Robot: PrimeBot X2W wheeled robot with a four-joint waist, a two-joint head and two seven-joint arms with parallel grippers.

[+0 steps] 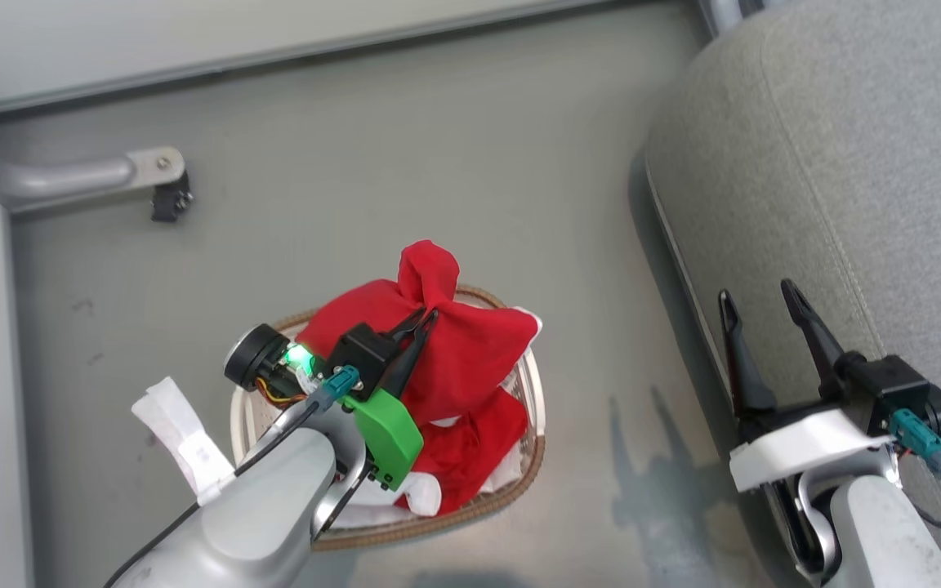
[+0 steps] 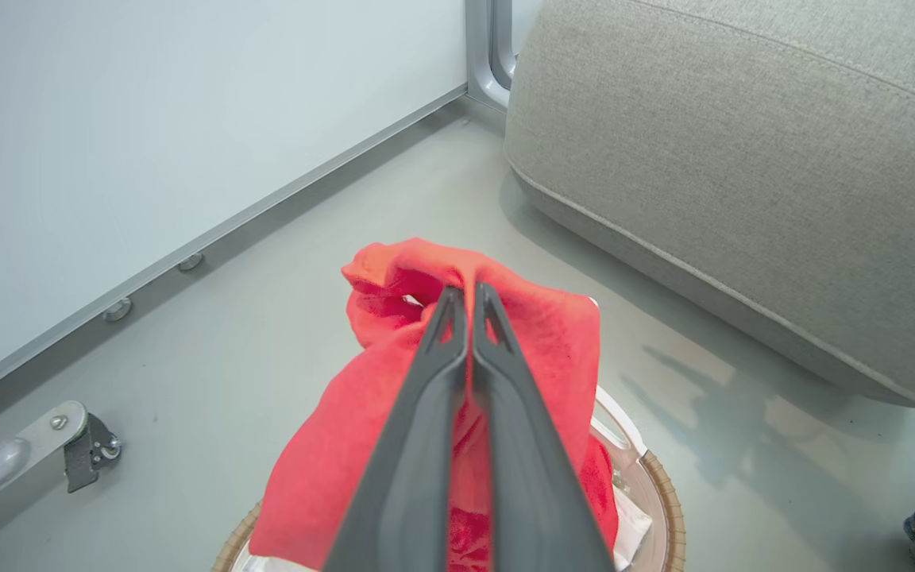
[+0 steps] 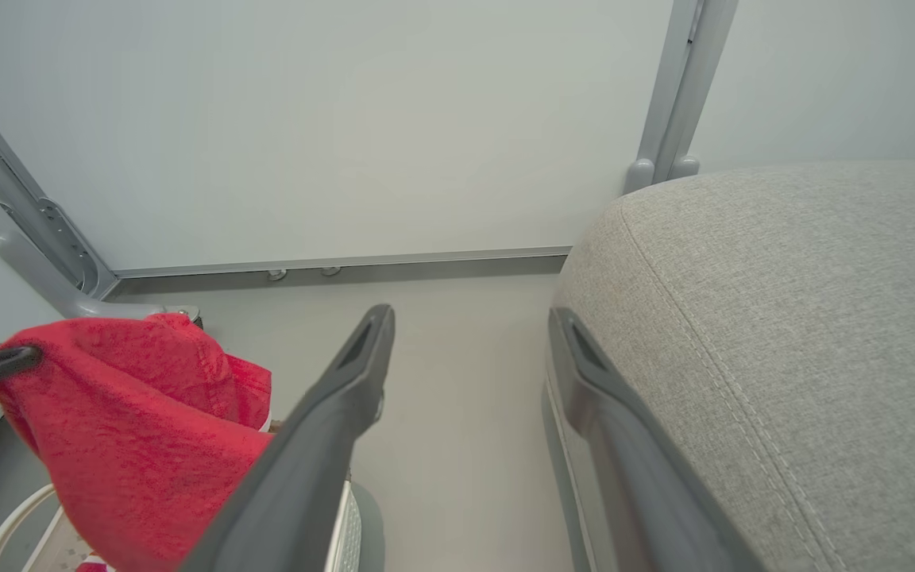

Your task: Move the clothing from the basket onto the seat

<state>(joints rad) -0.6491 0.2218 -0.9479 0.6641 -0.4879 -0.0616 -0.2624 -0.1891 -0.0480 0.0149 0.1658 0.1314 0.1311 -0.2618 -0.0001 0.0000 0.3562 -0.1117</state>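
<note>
Left tool (image 1: 429,314) pinching clothing (image 1: 470,351), seemingly above basket (image 1: 446,525) rim

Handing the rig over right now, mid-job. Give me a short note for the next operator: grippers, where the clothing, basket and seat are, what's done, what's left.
Left gripper: shut on the clothing, holding a bunch of it up above the basket, with its lower end in the basket.
Right gripper: open, holding nothing, beside the seat edge.
The basket is on the floor, with the seat to its right.
Done: grasp and partial lift.
Left: lift clear, carry it right onto the seat, release. Red cloth lies lower in the basket; I cannot tell whether it is the same garment or another.
</note>
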